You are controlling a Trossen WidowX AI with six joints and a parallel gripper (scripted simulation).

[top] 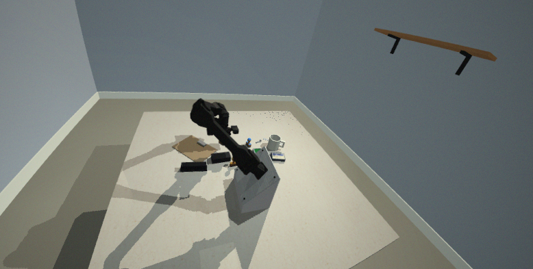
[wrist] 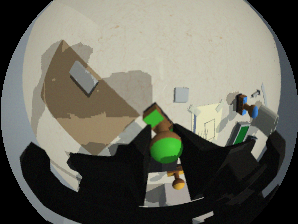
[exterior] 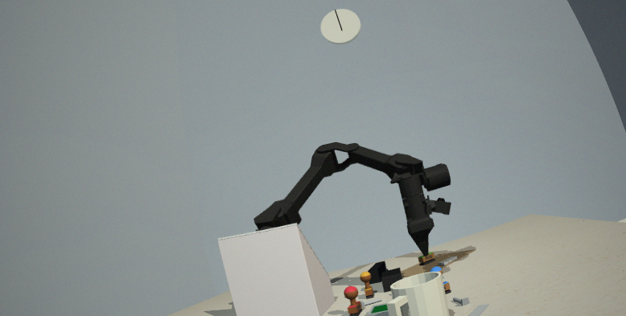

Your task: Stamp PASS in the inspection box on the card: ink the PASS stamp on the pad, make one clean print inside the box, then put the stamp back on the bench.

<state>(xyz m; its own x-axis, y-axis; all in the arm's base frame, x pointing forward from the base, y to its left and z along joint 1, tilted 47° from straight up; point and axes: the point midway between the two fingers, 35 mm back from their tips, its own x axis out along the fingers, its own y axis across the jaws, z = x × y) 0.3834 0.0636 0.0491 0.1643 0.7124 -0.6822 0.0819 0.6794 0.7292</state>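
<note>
My gripper [exterior: 425, 253] [wrist: 162, 128] is shut on a green-knobbed stamp [exterior: 426, 258] [wrist: 166, 149], with a brown body and a green patch on its block. Its lettering cannot be read. It hangs upright, seemingly a little above the bench beside the brown board. The pale card [wrist: 200, 118] lies right of the gripper in the wrist view, with a thin-lined box; no clear print shows in it. The green ink pad [top: 257, 150] [exterior: 380, 309] [wrist: 242, 135] lies beyond the card. The stamp's underside is hidden.
A blue-knobbed stamp [exterior: 436, 269] [wrist: 254, 111] and a mug [top: 274, 144] [exterior: 426, 298] stand near the pad. Orange [exterior: 365, 276] and red [exterior: 351, 291] stamps stand nearer the base. Black blocks [top: 193, 166] [top: 220, 157] sit beside the brown board [top: 189, 150] [wrist: 97, 132].
</note>
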